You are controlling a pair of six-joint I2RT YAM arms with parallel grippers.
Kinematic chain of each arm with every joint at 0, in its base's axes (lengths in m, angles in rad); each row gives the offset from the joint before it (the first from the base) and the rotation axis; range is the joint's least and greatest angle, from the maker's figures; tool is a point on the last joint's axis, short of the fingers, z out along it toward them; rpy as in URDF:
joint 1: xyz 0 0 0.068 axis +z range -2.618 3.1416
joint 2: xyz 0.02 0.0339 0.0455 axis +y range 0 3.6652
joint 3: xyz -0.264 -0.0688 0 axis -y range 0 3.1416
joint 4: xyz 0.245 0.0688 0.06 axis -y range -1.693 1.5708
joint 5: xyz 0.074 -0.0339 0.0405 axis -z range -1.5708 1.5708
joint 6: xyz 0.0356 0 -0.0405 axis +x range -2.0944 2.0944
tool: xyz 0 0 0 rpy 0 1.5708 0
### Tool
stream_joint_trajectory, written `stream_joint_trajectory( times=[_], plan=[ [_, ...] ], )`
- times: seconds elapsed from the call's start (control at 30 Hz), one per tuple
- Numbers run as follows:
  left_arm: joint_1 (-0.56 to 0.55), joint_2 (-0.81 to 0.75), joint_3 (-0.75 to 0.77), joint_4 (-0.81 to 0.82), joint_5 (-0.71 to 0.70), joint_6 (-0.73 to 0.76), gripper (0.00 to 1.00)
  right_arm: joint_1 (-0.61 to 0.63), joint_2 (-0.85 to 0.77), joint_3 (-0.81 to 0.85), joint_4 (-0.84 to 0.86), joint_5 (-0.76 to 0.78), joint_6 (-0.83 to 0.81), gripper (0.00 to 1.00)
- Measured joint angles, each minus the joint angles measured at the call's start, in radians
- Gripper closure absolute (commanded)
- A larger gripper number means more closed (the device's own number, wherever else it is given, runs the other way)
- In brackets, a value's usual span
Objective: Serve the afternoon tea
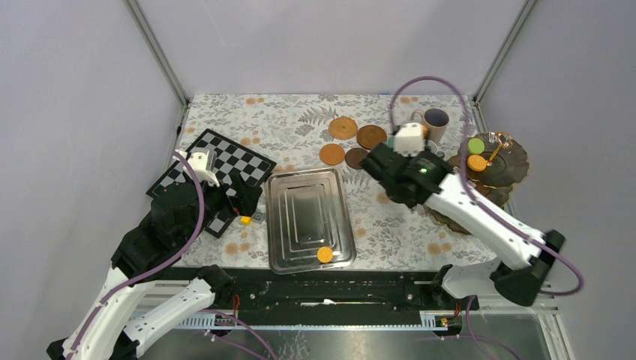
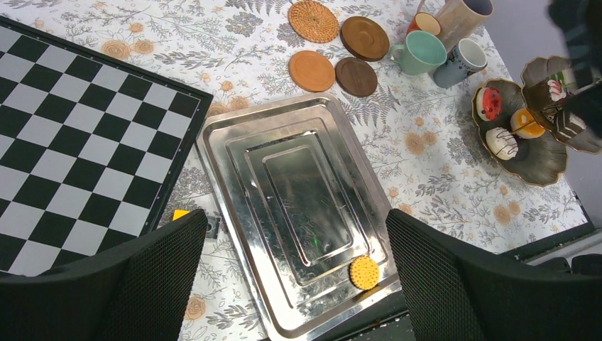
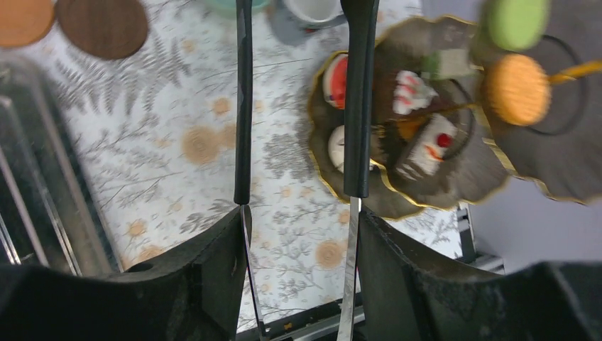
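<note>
My right gripper is shut on a pair of steel tongs with black sleeves, whose two arms stand apart; their tips run out of view. In the top view this gripper hangs between the coasters and the dark tiered stand. The stand carries an orange biscuit, a green macaron, cake slices and donuts. Another orange biscuit lies on the steel tray. Beige, teal and grey mugs stand together. My left gripper is open above the chessboard's right edge.
A black-and-white chessboard lies at the left, partly under the left arm. A small yellow piece sits between the board and the tray. A small orange mug stands behind the teal one. Cage posts rise at the far corners.
</note>
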Motion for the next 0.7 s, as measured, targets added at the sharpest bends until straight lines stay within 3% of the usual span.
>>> stream_joint_trajectory(
  times=[0.23, 0.7],
  plan=[
    [0.000, 0.000, -0.002, 0.007, 0.004, 0.002, 0.01, -0.175, -0.193, -0.001, -0.095, 0.045, 0.009, 0.48],
    [0.000, -0.033, -0.006, 0.011, 0.008, 0.015, 0.01, -0.409, -0.182, 0.001, -0.063, 0.042, -0.084, 0.48]
  ],
)
